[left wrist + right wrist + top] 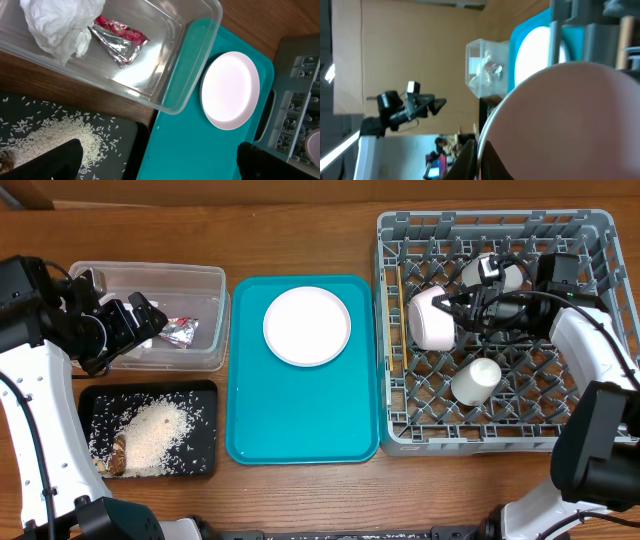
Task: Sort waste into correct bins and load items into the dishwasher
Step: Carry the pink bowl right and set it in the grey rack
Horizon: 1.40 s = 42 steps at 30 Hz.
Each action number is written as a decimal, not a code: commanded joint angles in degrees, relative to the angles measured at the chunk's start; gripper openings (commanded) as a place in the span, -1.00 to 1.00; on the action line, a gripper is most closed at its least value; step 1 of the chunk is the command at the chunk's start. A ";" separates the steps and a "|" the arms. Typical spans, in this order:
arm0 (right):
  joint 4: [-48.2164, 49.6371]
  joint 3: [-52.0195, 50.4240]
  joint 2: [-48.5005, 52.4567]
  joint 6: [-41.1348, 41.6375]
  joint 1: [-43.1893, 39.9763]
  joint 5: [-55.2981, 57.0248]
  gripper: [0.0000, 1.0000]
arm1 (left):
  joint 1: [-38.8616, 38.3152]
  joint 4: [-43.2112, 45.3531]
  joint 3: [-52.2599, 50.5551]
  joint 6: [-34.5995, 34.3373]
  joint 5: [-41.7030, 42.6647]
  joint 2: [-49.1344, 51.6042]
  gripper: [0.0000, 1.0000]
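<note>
Overhead, the left fingers (148, 318) spread wide and empty over the clear tub (205, 280); the right fingers (462, 310) pinch the pink bowl (430, 320), tipped on its side in the grey rack (500, 430). Left wrist: the foil wrapper (120, 42) has unreadable print; the plate (230, 90) lies flat on the teal tray (190, 145). Right wrist: the bowl's rim is clamped.

Teal serving tray (300, 420); pale pink plate (307, 326) and pale pink bowl (430, 318); grey lattice rack (470, 442); clear tub (190, 288); red-and-silver foil wrapper (120, 42); white napkin (55, 22); black tray (198, 455) flecked with white rice (155, 428); cream cup (476, 378).
</note>
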 commanded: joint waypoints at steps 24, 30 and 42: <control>-13.77 12.70 -6.93 0.28 -11.63 37.00 0.61 | -0.13 0.07 0.98 -0.76 -0.35 -0.39 1.00; -19.19 18.99 -13.51 0.85 -9.55 46.82 0.63 | -0.13 0.07 1.01 -0.79 -0.35 -0.39 1.00; -24.02 18.25 -17.46 -1.70 4.04 47.80 0.08 | -0.13 0.07 0.98 -0.76 -0.35 -0.39 1.00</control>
